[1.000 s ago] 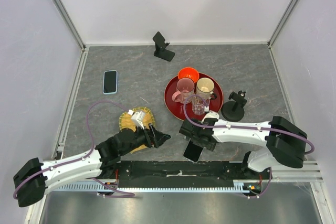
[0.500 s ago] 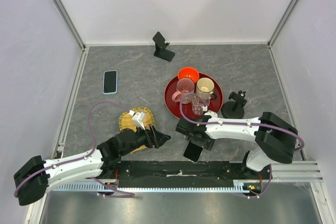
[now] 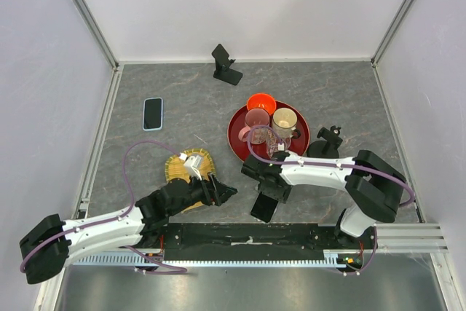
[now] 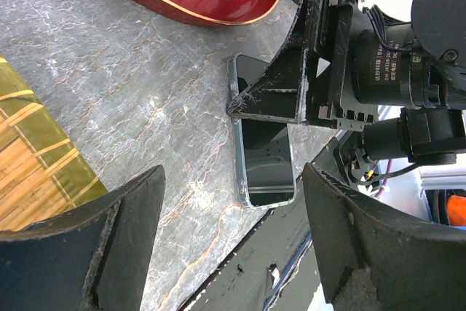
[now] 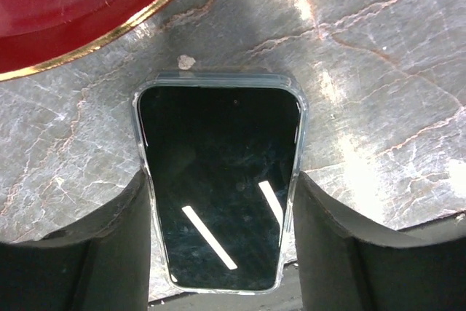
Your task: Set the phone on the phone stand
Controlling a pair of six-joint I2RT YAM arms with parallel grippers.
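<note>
A black phone in a clear case (image 3: 263, 209) lies flat on the table by the front edge, just below the red tray. My right gripper (image 3: 266, 191) reaches over its far end, and in the right wrist view both fingers press the phone's (image 5: 218, 172) long sides. A second phone with a blue case (image 3: 152, 113) lies at the far left. A black phone stand (image 3: 226, 65) stands at the back; another stand with a round base (image 3: 324, 151) is right of the tray. My left gripper (image 3: 224, 191) is open and empty, pointing at the black phone (image 4: 266, 172).
The red tray (image 3: 234, 135) holds an orange bowl (image 3: 261, 102) and several cups. A round bamboo coaster (image 3: 177, 171) lies under my left wrist. The black front rail (image 3: 247, 237) runs just below the phone.
My right gripper has shifted left and slightly away from the rail, and the black phone has turned and moved a little left with it. The left arm has hardly moved.
</note>
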